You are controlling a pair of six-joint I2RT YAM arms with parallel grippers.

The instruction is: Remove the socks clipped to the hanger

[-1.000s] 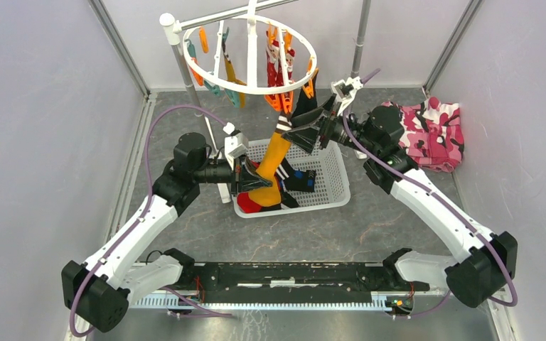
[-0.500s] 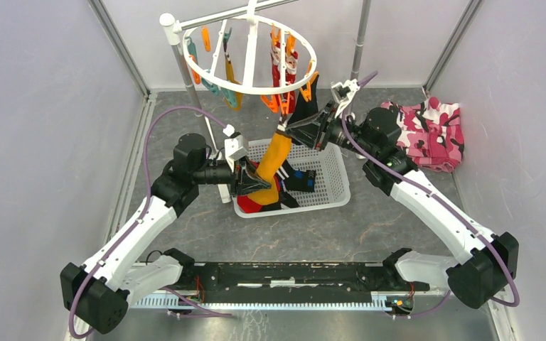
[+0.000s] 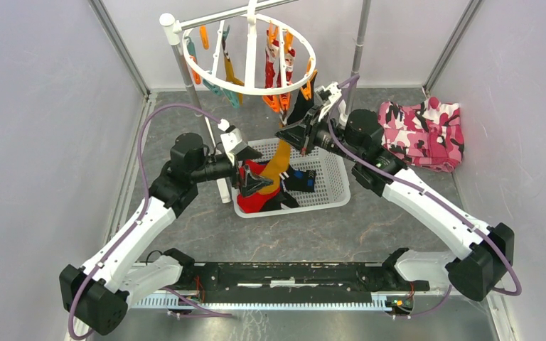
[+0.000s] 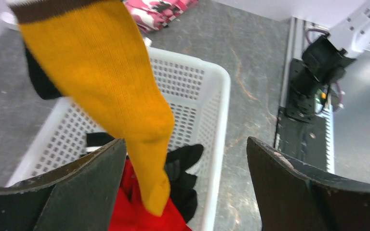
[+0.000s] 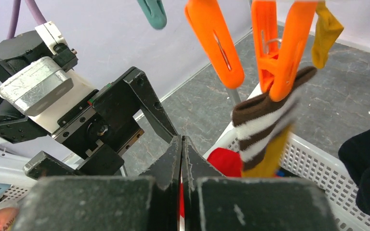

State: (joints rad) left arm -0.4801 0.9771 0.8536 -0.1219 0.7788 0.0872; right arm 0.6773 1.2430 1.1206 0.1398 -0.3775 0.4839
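text: none legible | labels: none | brands: none | numbers: 0 readable | signs: none

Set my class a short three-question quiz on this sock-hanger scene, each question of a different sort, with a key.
1. True or false: the mustard sock hangs from an orange clip on the hanger.
2. Of the left gripper and the right gripper, which stands open? A) left B) right C) both
3. Fill in: the mustard sock's toe dangles over the white ______.

Key: 1 true; 2 A; 3 basket.
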